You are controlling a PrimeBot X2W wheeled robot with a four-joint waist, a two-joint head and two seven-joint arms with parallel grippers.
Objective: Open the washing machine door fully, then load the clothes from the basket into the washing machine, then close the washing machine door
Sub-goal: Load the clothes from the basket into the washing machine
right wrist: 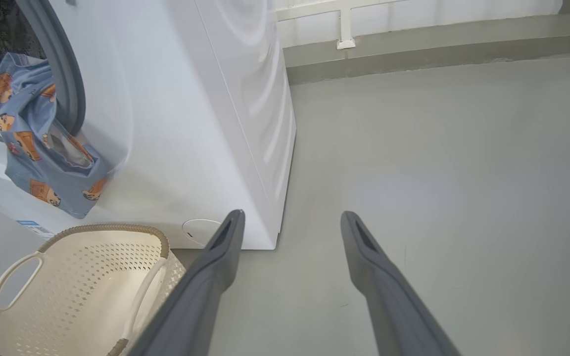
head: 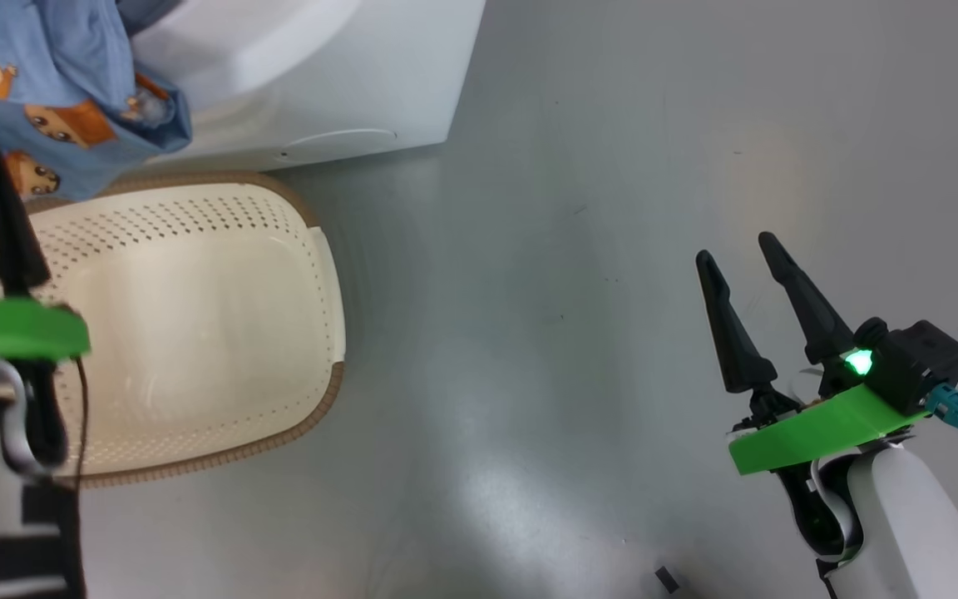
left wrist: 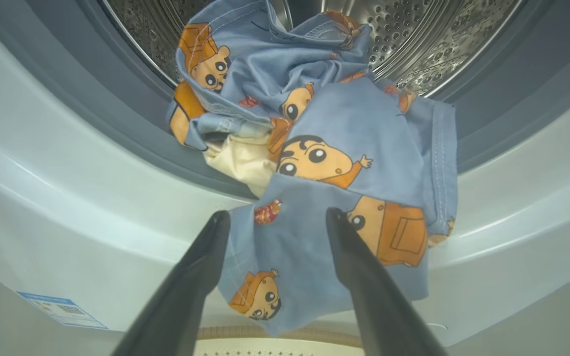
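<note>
Clothes point(left wrist: 364, 123) hang lengthwise out of drum point(left wrist: 413, 34) — downward

clothes point(left wrist: 334, 123): blue, cartoon-printed, crumpled, draped over the drum point(left wrist: 413, 29) lip, part inside, part hanging down the front, head view 10 o'clock | basket point(head: 196, 220): cream, perforated, brown rim, upright on floor beneath, 9 o'clock | washer point(right wrist: 191, 123): white, mouth open, 11 o'clock

The clothes point(left wrist: 344, 148) are hanging over the lower lip of the washing machine point(right wrist: 191, 123), blocking the bottom of its mouth; the drum point(left wrist: 438, 39) above is standing open. The basket point(head: 325, 274) is crowding the machine's front; bare floor point(head: 612, 249) is stretching to its right.
</note>
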